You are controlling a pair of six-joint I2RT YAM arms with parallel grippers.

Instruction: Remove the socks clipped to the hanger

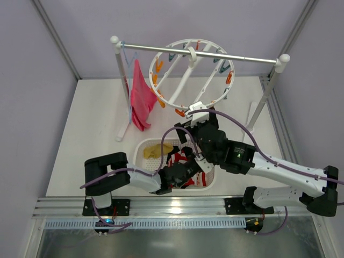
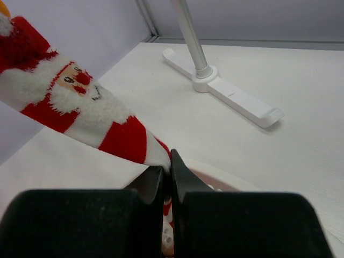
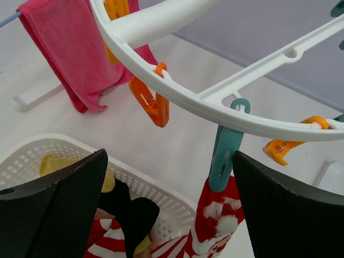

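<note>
1. White plastic hanger [image 1: 191,78] hangs from the rack rail [image 1: 247,58]. One red-and-white Santa sock [image 3: 217,215] is caught in a teal clip [image 3: 223,156] on its ring.
2. Left gripper [image 2: 167,161], below the hanger, has its fingers pinched tight on that sock.
3. Right gripper [image 3: 169,204], just under the ring, has its fingers spread wide and holds nothing.
4. One white basket [image 1: 141,146] below the hanger holds one yellow sock [image 1: 157,150] and one black sock [image 3: 129,212].
5. One magenta cloth [image 1: 141,99] hangs beside the hanger.
</note>
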